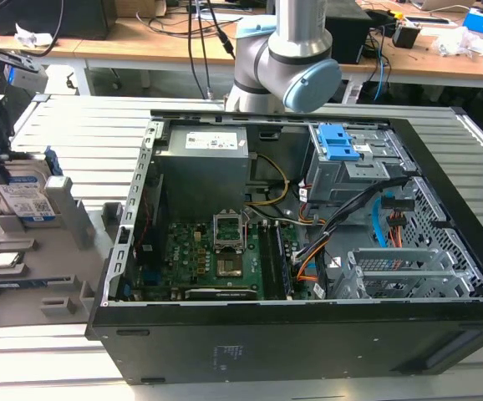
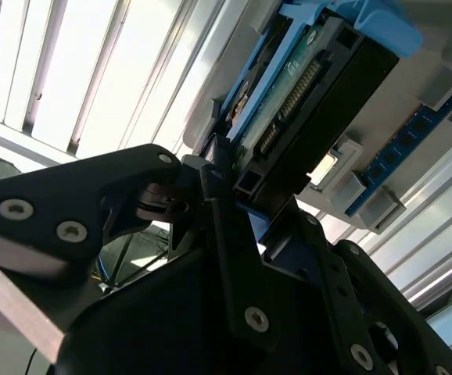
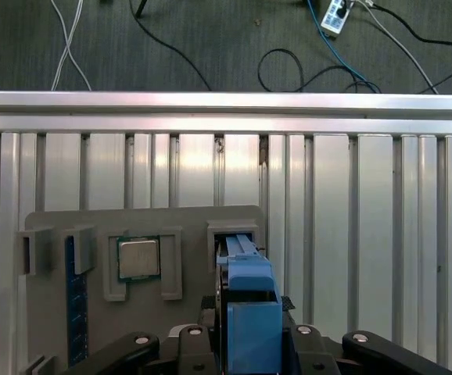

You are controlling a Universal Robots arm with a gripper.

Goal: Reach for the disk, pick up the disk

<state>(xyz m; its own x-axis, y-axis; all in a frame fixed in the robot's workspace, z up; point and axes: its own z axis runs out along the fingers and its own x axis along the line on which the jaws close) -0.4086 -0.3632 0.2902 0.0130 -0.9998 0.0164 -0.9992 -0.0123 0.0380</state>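
While disk (image 1: pixel 26 199) stands on edge in grey holder (image 1: pixel 73 219), pincer (image 2: pixel 245 199) is clamped on its end.
Upright pose leaves both faces free for grip; lifted yet? Can't tell.

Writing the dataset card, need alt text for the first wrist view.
The claw grips the disk by its blue bracket, the disk standing on edge in a slot of a grey fixture plate. A square silver chip sits in the neighbouring pocket; the plate lies on a slatted metal table, with cables beyond.
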